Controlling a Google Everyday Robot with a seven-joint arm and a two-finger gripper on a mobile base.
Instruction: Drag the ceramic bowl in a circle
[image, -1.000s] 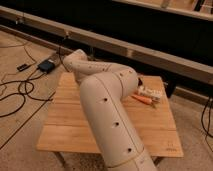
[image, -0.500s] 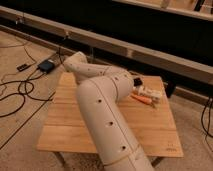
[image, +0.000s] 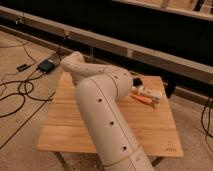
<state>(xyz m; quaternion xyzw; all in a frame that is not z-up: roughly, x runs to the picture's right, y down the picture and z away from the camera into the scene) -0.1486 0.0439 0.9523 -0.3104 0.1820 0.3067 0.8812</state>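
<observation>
The claw (image: 136, 81) is hidden behind the arm (image: 102, 115), over the counter (image: 70, 135) and left of the white block (image: 148, 92). Whether it is spread or pinching, I cannot tell. The ceramic bowl is hidden, probably under the arm near that block. Glazed ceramic should be stiff, slippery and easy to chip, so I would take it by the rim.

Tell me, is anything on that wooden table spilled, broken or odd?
Nothing stands out. The gripper is hidden behind the arm, left of a small white object and an orange one. The arm hides the middle; no bowl shows.
</observation>
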